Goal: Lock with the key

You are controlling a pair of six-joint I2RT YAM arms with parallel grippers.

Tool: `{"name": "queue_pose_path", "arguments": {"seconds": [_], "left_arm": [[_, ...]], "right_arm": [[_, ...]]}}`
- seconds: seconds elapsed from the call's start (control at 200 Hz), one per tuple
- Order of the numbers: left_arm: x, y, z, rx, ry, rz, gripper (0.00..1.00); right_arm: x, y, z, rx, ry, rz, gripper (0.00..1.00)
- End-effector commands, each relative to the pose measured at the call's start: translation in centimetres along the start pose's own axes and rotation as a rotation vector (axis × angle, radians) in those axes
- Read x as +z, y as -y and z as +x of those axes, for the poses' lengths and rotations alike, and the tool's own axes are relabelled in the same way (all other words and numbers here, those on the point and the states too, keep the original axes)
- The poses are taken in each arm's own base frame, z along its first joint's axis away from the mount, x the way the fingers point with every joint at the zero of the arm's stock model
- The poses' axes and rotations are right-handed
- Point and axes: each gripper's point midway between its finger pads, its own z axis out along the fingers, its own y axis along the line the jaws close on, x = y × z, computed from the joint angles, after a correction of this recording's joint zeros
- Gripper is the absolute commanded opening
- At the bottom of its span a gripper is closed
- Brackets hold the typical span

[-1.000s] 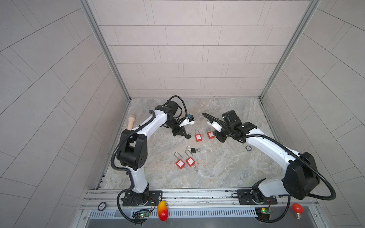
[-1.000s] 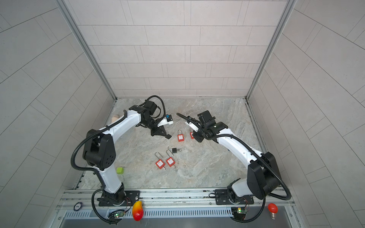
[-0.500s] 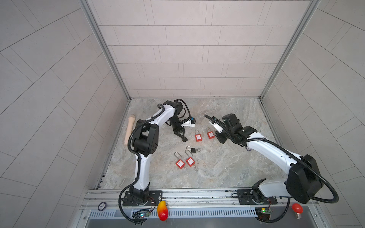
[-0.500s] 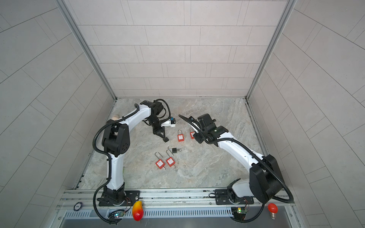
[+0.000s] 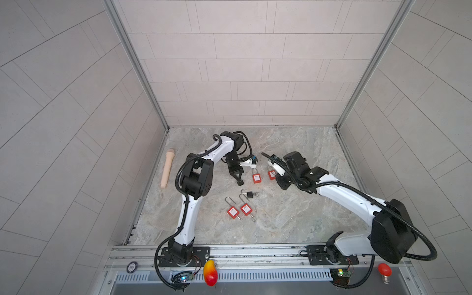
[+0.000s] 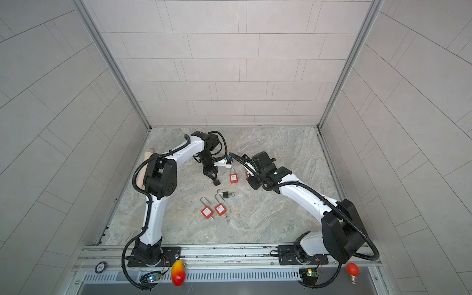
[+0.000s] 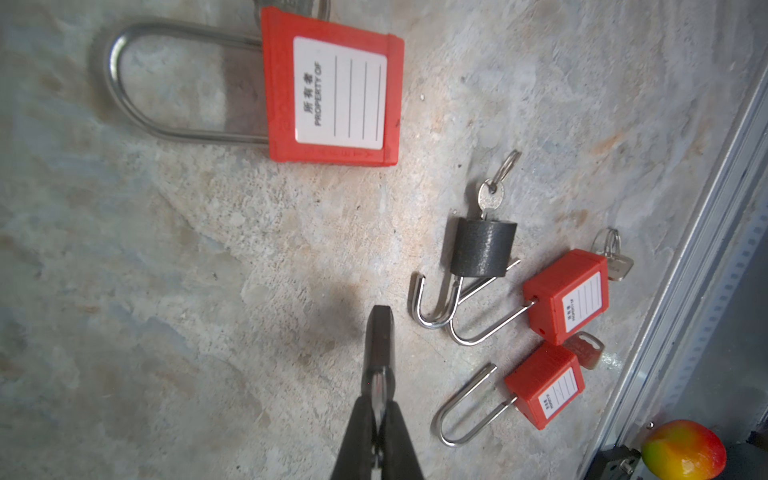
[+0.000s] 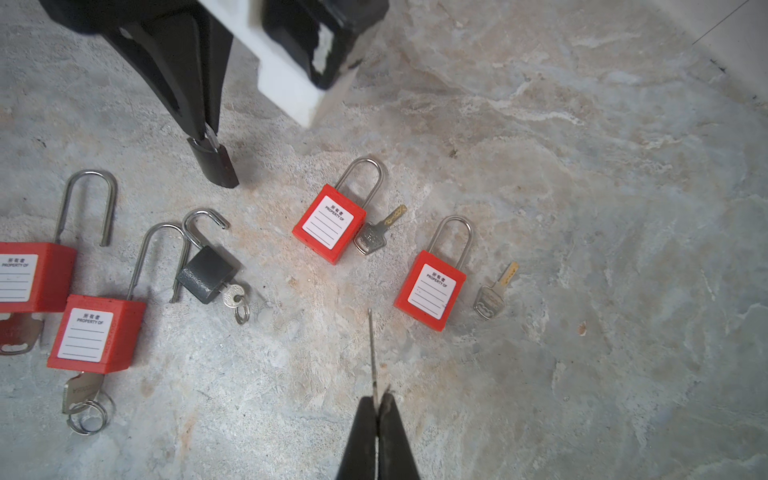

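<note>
Red plastic covers four of the six padlocks; the others are a dark grey one on the stone worktop point(image 5: 293, 209) and a small dark one in the left tool. Toward the back wall lie two with their shackles pushed home. The shut red padlock point(image 8: 328, 224) has a loose key point(image 8: 376, 235) just beside its base. The second shut red padlock point(image 8: 430, 291) has a second loose key point(image 8: 490, 297) near it but apart.

Nearer the rail, the grey padlock point(image 7: 482, 249) has its shackle swung open and a small key point(image 7: 490, 197) on a ring seated in its keyway. Just beside it lies an open red padlock point(image 7: 567, 297), its long shackle overlapping the grey one's. A second open red padlock point(image 7: 544, 386) lies next to that. Each has a key in its base.

The left tool point(image 7: 380, 328) has its fingers pressed together on the shackle of a small dark padlock. Its tip is low over bare stone, near the shut red padlock and the grey padlock and touching neither. Whether it rests on the worktop cannot be told.

The right tool point(image 8: 376, 399) is also closed. A thin metal sliver sticks out from between its fingers, but what it is cannot be made out. It points toward the gap between the two shut padlocks, clear of both.
</note>
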Motion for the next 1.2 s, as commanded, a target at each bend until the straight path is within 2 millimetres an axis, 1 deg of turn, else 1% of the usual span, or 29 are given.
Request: {"name": "queue_pose_path", "arguments": {"seconds": [0.0, 0.145, 0.25, 0.315, 0.43, 0.525, 0.62, 0.741, 0.876, 0.901, 0.976, 0.996, 1.006, 1.021, 1.051, 1.071, 1.101, 1.116, 1.131, 1.151, 1.196], "left_arm": [[0.3, 0.0, -0.2, 0.014, -0.046, -0.013, 0.04], [1.0, -1.0, -0.4, 0.012, -0.08, -0.064, 0.05], [1.2, -2.0, -0.6, 0.012, -0.104, -0.118, 0.1], [1.3, -2.6, -0.7, 0.007, -0.119, -0.152, 0.14], [1.4, -3.0, -1.3, 0.017, -0.104, -0.17, 0.2], [1.2, -3.5, -1.8, 0.018, -0.097, -0.202, 0.26], [0.3, -4.1, -2.5, 0.013, -0.071, -0.247, 0.3], [-1.7, -5.2, -3.4, -0.023, -0.006, -0.326, 0.39], [-4.4, -5.9, -3.5, -0.08, 0.082, -0.389, 0.4], [-5.5, -6.2, -3.6, -0.102, 0.124, -0.41, 0.4], [-8.0, -6.6, -3.4, -0.18, 0.272, -0.431, 0.4], [-8.8, -6.6, -3.3, -0.203, 0.319, -0.436, 0.4], [-9.6, -6.8, -3.5, -0.211, 0.356, -0.451, 0.4], [-9.8, -6.8, -3.1, -0.234, 0.387, -0.451, 0.4], [-11.2, -6.9, -3.0, -0.261, 0.477, -0.468, 0.4], [-11.4, -6.9, -2.6, -0.279, 0.52, -0.465, 0.4], [-12.6, -6.8, -2.2, -0.303, 0.6, -0.478, 0.4], [-13.0, -6.7, -1.9, -0.316, 0.632, -0.485, 0.4], [-12.9, -6.7, -1.4, -0.339, 0.654, -0.481, 0.4], [-13.8, -6.6, -1.1, -0.355, 0.704, -0.501, 0.4], [-14.7, -6.4, -0.1, -0.385, 0.779, -0.522, 0.4]], "right_arm": [[0.5, -0.4, -0.4, 0.04, 0.011, -0.003, 0.0], [0.9, -0.8, -0.7, 0.074, 0.022, -0.006, 0.0], [1.1, -1.1, -1.1, 0.093, 0.042, -0.006, 0.0], [1.2, -1.3, -1.2, 0.101, 0.055, -0.001, 0.0], [1.5, -1.8, -1.4, 0.125, 0.075, -0.005, 0.0], [1.8, -2.0, -1.3, 0.138, 0.071, 0.007, 0.0], [1.9, -1.8, -1.1, 0.153, 0.061, 0.035, 0.0], [1.5, -1.7, -1.4, 0.176, 0.089, 0.06, 0.0], [1.1, -1.9, -1.7, 0.177, 0.107, 0.065, 0.0], [1.1, -2.0, -1.8, 0.174, 0.105, 0.067, 0.0], [1.5, -2.6, -1.8, 0.164, 0.075, 0.074, 0.0], [1.7, -2.8, -1.8, 0.158, 0.062, 0.074, 0.0], [1.7, -2.9, -1.8, 0.157, 0.058, 0.074, 0.0], [1.8, -3.1, -1.9, 0.157, 0.053, 0.074, 0.0], [2.2, -3.5, -1.9, 0.155, 0.034, 0.07, 0.0], [2.4, -3.8, -2.0, 0.158, 0.027, 0.068, 0.0], [2.8, -4.2, -2.1, 0.162, 0.016, 0.068, 0.0], [3.0, -4.4, -2.2, 0.167, 0.013, 0.066, 0.0], [3.2, -4.6, -2.3, 0.169, 0.009, 0.063, 0.0], [3.5, -4.9, -2.4, 0.171, 0.004, 0.059, 0.0], [4.2, -5.6, -2.7, 0.175, -0.008, 0.053, 0.0]]}}
